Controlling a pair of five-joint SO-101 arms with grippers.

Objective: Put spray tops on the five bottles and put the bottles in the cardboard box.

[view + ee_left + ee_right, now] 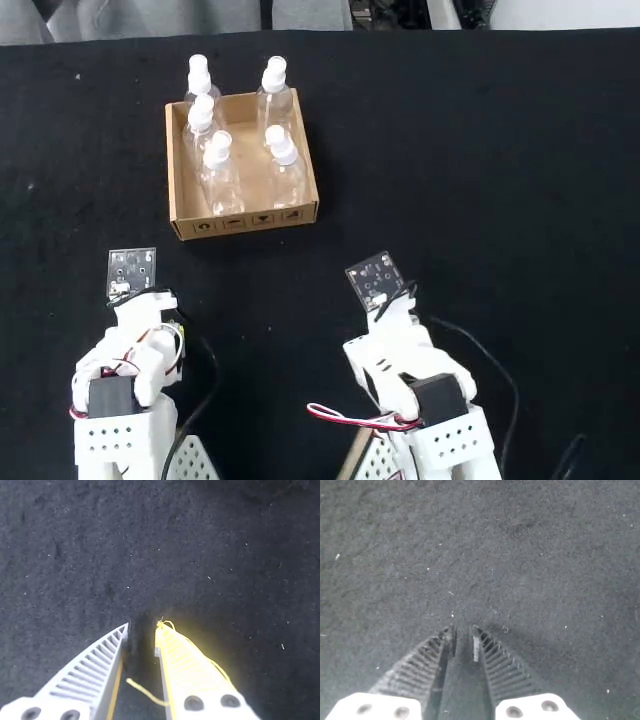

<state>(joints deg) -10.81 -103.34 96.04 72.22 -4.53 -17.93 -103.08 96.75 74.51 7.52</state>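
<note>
Both pincers empty. My left pincer (142,627) has its tips nearly pressed together, only a narrow slit between them, gripping nothing. My right pincer (462,630) is the same. Each hangs over bare black cloth table (480,150), near my side and well apart from the box.

Task items: five clear plastic bottles (283,170), each capped with a white spray top (218,143), stand upright in the shallow brown cardboard box (245,218). Three are on the left side of the box, two on the right. The two rear ones rise past the back rim.

Hard to make out: the bottle bases are hidden by the box walls and by neighbouring bottles.

Markings: the front wall of the box carries a row of small dark printed symbols, too small to read.
</note>
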